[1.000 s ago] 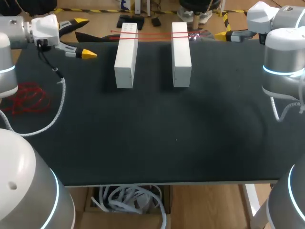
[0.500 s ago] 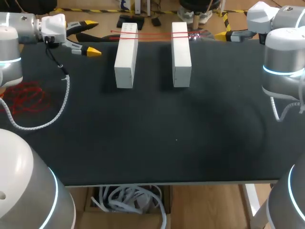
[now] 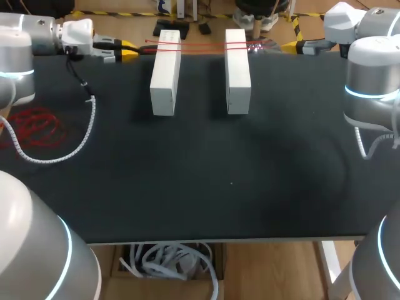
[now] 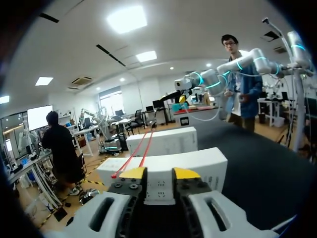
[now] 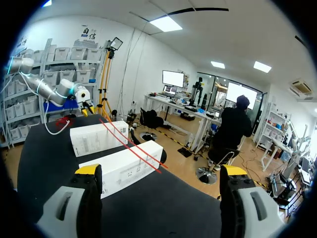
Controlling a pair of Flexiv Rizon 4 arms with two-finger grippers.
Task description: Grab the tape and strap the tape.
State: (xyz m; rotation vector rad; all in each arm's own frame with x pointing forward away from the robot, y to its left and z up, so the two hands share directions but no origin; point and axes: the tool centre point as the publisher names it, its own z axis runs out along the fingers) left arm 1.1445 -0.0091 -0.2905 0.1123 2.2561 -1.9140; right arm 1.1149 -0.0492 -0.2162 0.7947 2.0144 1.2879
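Two thin red tape strands [image 3: 206, 44] lie across the far ends of two white blocks, the left block [image 3: 165, 74] and the right block [image 3: 237, 70]. My left gripper [image 3: 129, 50] hovers just left of the tape's left end. In the left wrist view the gripper [image 4: 158, 173] has its fingers close together with a narrow gap, nothing between them; the tape's end [image 4: 115, 175] lies just outside one fingertip. My right gripper [image 3: 292, 45] sits at the far right, past the tape's other end. It stands wide open [image 5: 161, 171], with the tape [image 5: 131, 144] ahead of it.
A loose pile of red cord [image 3: 34, 128] lies at the table's left edge, beside the left arm's white cable [image 3: 75, 147]. The dark table top [image 3: 231, 181] spreads in front of the blocks. Floor clutter lies beyond the far edge.
My left arm has swung to the far side and rightward toward the tape's left end, and its fingers have drawn much closer together. The right arm has not moved.
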